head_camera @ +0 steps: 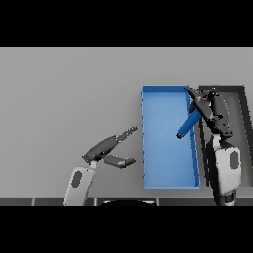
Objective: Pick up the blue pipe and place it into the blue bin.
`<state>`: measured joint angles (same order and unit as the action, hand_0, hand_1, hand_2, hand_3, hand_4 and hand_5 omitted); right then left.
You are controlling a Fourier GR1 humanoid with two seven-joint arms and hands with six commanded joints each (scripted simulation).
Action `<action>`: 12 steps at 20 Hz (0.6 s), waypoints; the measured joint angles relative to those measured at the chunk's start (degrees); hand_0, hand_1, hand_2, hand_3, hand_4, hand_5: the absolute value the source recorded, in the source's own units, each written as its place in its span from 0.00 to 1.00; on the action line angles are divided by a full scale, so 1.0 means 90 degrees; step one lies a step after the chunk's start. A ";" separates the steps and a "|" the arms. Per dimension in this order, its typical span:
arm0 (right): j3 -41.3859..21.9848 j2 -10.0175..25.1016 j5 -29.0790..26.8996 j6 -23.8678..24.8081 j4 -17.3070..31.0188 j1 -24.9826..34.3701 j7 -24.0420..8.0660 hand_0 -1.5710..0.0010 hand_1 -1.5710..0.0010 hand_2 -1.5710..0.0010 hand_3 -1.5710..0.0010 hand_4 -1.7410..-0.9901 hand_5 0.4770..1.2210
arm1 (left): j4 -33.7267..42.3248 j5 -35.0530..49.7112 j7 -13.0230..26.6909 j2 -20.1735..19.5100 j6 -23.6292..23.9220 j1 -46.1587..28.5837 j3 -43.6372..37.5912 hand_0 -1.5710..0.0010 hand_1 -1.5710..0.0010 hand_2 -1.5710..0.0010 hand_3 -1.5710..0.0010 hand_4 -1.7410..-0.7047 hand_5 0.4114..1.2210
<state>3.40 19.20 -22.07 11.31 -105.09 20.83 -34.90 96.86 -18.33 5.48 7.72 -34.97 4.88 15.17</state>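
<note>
Pipe (187, 125), blue, held tilted over the right half of the blue bin (163, 168), its upper end clamped in the curled fingers of the right hand (206, 107). The right arm reaches up along the bin's right wall, in front of a dark tray (242, 99) lying just beside the bin. Left hand (109, 147) rests over the grey table (69, 99) left of the bin, fingers straight and spread, touching nothing.

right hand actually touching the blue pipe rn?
Touching. Head view: the right hand has its fingers curled round the upper end of the blue pipe, over the blue bin.
</note>
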 measured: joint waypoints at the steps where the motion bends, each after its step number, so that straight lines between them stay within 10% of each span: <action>1: -0.0128 0.0061 -0.0045 0.0205 0.0010 -0.0295 0.0000 0.00 0.00 0.00 0.00 0.32 1.00 | -0.0049 -0.0014 0.0002 0.0014 0.0005 0.0024 0.0009 1.00 1.00 1.00 1.00 0.84 0.08; 3: -0.0356 0.0327 -0.0223 0.0721 0.0097 -0.0669 0.0001 0.00 0.00 0.00 0.00 0.32 1.00 | 0.0032 -0.0012 0.0004 0.0059 0.0025 -0.0031 0.0059 1.00 1.00 1.00 1.00 0.83 0.08; 7: -0.1221 0.1009 -0.0678 0.1445 0.0173 -0.1392 0.0023 0.00 0.00 0.00 0.57 0.13 1.00 | -0.0013 -0.0103 0.0046 0.0033 0.0039 -0.0071 0.0113 1.00 1.00 1.00 1.00 0.83 0.08; 9: -0.1475 0.1278 -0.0730 0.1673 0.0103 -0.1470 0.0446 0.00 0.00 0.00 0.49 0.17 0.97 | -0.0031 -0.0069 0.0034 0.0014 0.0037 -0.0037 0.0063 1.00 1.00 1.00 1.00 0.83 0.09; 10: -0.1564 0.1381 -0.0754 0.1814 0.0153 -0.1528 0.0798 0.00 0.04 0.07 0.39 0.22 0.96 | -0.0031 -0.0085 -0.0010 0.0010 0.0048 -0.0029 0.0074 1.00 1.00 1.00 1.00 0.83 0.09; 12: -0.1835 0.1501 -0.0949 0.2008 0.0392 -0.1527 0.1656 0.36 0.38 0.41 0.61 0.39 0.90 | -0.0048 -0.0122 0.0004 0.0033 0.0068 -0.0047 0.0107 1.00 1.00 1.00 1.00 0.83 0.10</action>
<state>-13.12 32.71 -30.61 29.38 -101.56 7.08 -20.00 96.42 -19.42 5.52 8.02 -34.36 4.45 16.13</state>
